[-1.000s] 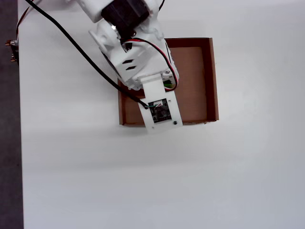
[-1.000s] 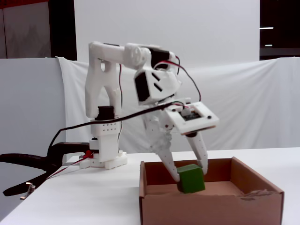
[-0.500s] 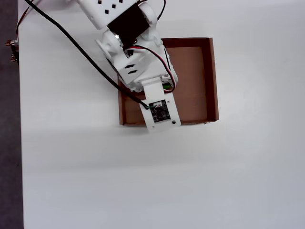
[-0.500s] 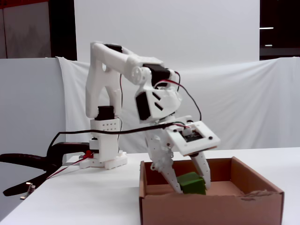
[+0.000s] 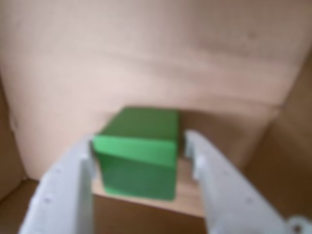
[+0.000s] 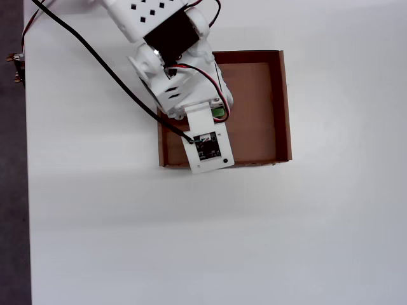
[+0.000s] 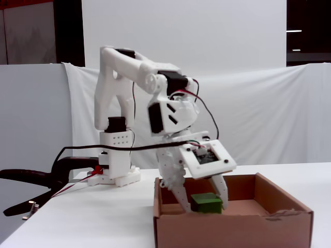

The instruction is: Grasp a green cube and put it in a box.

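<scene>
Inside the box [image 7: 289, 217], near its left wall in the fixed view, the end effector [image 7: 202, 205] grips the cube [image 7: 206, 202] just above the floor: placing step, judged next to call for opening the fingers.

A white plastic arm [image 7: 135, 70] fills the centre left of the fixed view, its chunky segments joined by black servo blocks. Red and black cables loop from the upper joint, and a thick black cable trails to the left edge. The base carries a grid of small dots. At frame centre, a white plate holds a dark circuit board. The gripper [image 5: 141, 153] shows 2 pale grey fingers with small screw holes in the wrist view.
</scene>
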Controlling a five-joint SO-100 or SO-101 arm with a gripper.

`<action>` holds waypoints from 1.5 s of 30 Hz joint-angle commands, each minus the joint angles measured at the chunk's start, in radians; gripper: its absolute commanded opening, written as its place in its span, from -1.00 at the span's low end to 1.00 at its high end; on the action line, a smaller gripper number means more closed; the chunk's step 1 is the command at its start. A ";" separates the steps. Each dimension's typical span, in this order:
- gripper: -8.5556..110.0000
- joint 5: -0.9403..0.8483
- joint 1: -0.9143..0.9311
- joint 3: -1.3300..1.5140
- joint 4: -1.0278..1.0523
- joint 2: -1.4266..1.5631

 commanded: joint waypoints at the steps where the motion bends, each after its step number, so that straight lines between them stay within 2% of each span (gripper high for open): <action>1: -0.43 0.003 0.009 -0.069 0.020 0.026; 14: -0.41 0.008 0.043 -0.144 0.129 0.103; 28: -0.41 -0.003 0.137 -0.112 0.153 0.304; 45: -0.67 -0.127 0.304 0.222 0.052 0.617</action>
